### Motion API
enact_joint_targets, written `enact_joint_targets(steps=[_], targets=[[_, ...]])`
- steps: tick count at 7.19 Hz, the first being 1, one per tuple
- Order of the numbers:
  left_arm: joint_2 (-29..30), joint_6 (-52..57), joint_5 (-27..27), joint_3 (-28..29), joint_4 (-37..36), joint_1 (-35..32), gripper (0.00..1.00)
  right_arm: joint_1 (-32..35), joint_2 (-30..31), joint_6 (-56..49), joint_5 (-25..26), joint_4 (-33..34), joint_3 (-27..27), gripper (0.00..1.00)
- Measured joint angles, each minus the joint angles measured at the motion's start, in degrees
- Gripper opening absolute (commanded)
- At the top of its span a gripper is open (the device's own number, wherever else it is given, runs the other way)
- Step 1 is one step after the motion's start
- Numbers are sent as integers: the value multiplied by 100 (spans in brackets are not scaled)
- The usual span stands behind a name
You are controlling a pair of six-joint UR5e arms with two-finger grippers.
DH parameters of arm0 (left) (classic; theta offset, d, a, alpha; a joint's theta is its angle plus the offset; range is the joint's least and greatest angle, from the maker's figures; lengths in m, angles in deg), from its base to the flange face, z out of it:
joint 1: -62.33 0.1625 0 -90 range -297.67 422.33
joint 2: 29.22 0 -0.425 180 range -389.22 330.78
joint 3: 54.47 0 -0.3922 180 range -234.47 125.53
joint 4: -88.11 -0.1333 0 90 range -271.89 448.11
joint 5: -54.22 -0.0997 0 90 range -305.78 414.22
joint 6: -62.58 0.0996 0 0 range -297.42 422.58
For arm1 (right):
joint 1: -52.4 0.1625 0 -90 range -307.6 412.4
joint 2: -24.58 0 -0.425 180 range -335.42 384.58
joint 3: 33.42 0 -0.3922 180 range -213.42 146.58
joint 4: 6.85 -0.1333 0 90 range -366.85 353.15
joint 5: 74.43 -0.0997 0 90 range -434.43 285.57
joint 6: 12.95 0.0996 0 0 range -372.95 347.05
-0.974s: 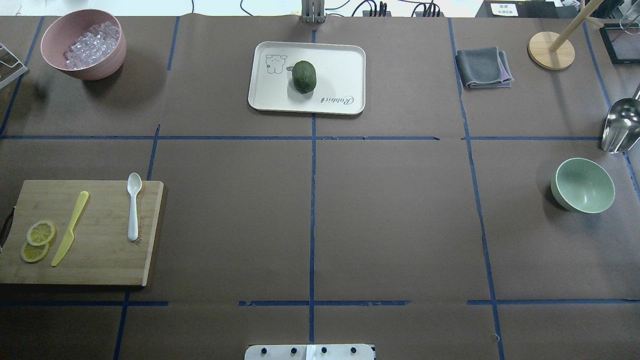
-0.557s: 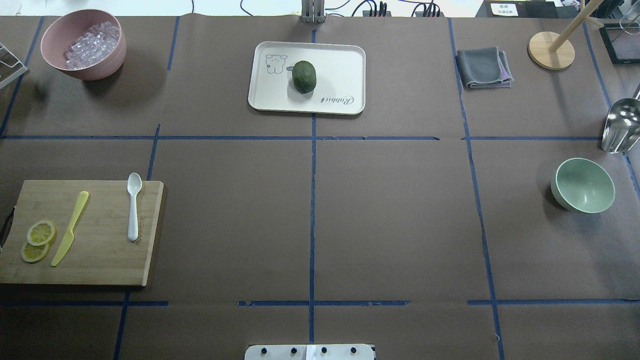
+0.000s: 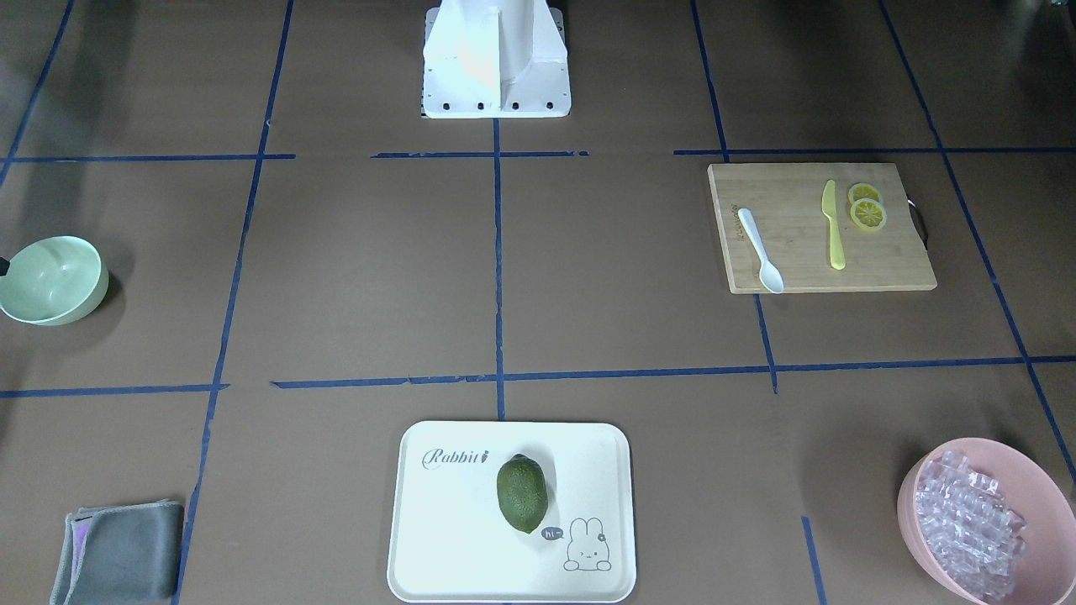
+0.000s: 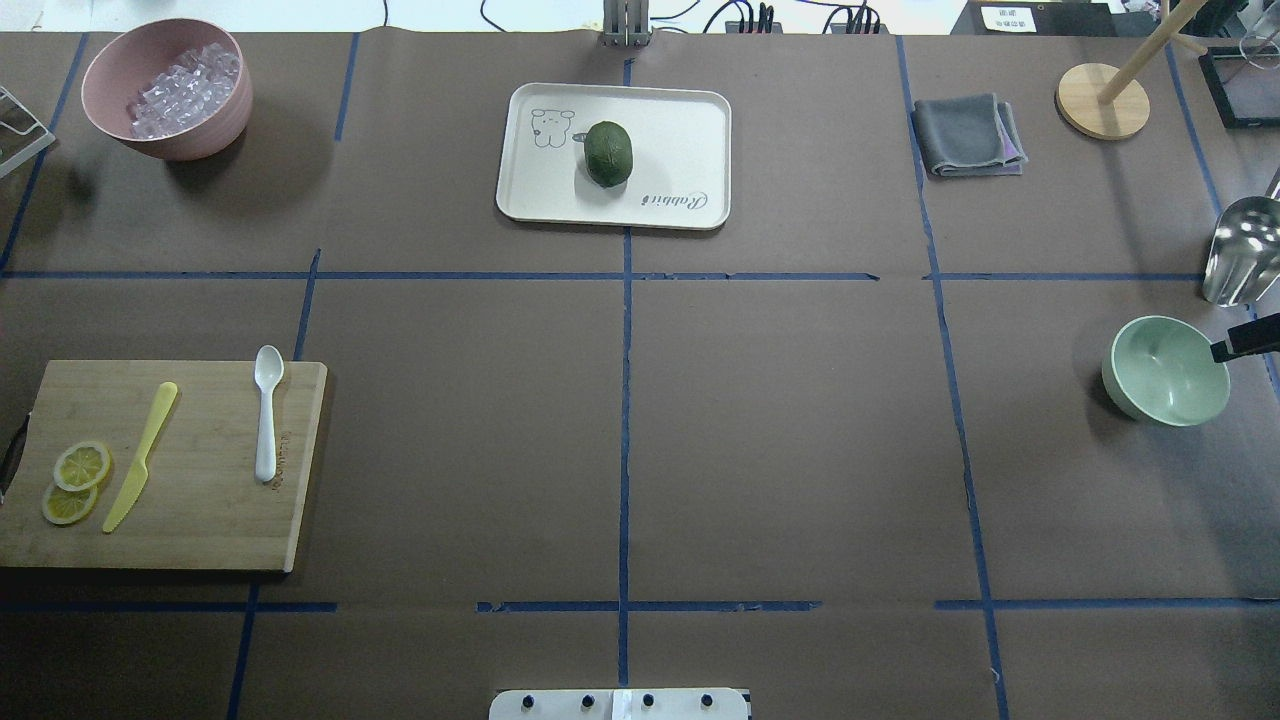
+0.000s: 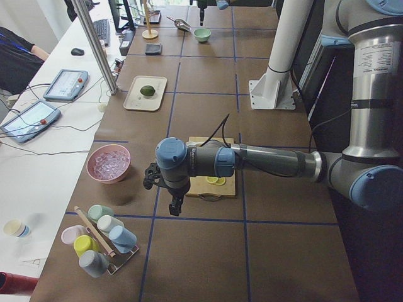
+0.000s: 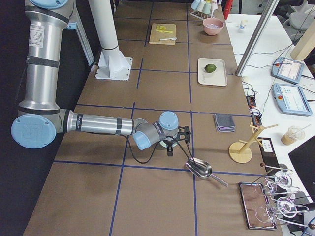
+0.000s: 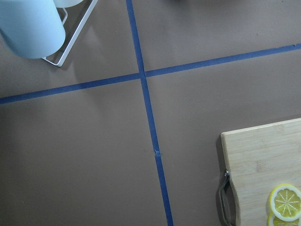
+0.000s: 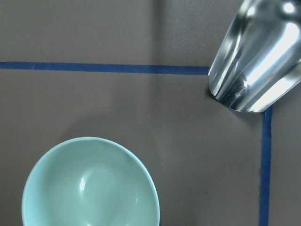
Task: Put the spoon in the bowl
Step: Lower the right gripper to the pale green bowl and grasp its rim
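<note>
1. Jaw spread cannot be told for either gripper: the left gripper (image 5: 174, 206) is hung just off the bamboo cutting board (image 4: 200, 520), the right gripper (image 6: 170, 150) near the small pale mint-green bowl (image 4: 1165, 372).
2. The small white plastic spoon (image 4: 266, 412) is laid flat at the board's edge, apart from the yellow plastic knife (image 4: 140, 457), leaving its handle free for pinching.
3. The bowl is stood upright, empty, well apart from the spoon.
</note>
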Motion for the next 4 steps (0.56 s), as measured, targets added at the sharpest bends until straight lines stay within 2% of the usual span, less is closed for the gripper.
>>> enact_joint_targets(steps=[1,2,3,4], targets=[[0,0,0,5,2,5,100,-139,-2,44,100,-55,-45,98],[0,0,0,9,3,8,100,-246,-3,59,151,-70,-66,64],[0,0,0,11,4,10,100,-310,-3,66,169,-74,-78,23],[0,0,0,12,4,12,100,-341,-12,64,170,-75,-79,3]])
